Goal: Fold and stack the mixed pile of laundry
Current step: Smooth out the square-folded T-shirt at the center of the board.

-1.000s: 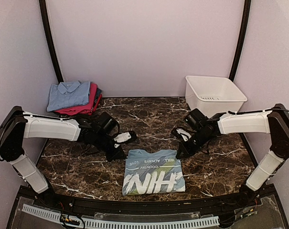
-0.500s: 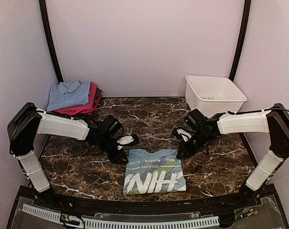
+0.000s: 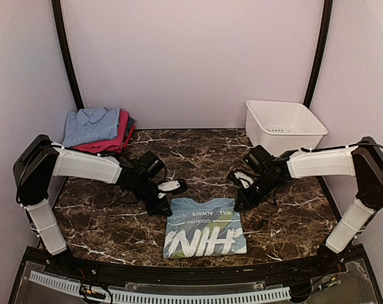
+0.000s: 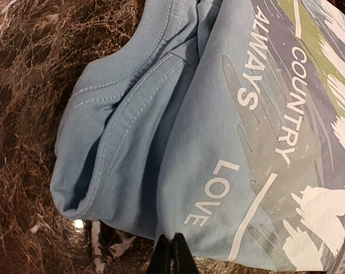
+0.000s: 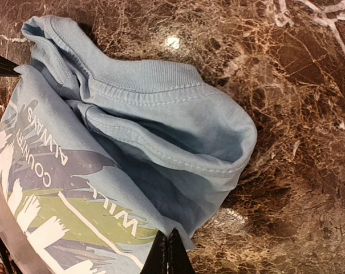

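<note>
A pale blue tee with white print (image 3: 204, 228) lies folded flat at the front middle of the marble table (image 3: 197, 158). My left gripper (image 3: 168, 208) is at its far left corner. In the left wrist view the tee (image 4: 218, 142) covers the middle and right and the left gripper (image 4: 173, 251) is shut on its edge. My right gripper (image 3: 237, 204) is at the far right corner. In the right wrist view it (image 5: 169, 242) is shut on the tee's folded edge (image 5: 161, 142). A folded stack stands at the back left: a pale blue collared shirt (image 3: 90, 125) on magenta-pink pieces (image 3: 119, 134).
A white plastic tub (image 3: 286, 136) stands at the back right beside the wall. Dark curved posts (image 3: 68, 57) rise at both back corners. Pale walls close in the table on three sides.
My left arm has shifted to the right, its gripper staying at the tee's far left corner. The right gripper and the tee have barely moved.
</note>
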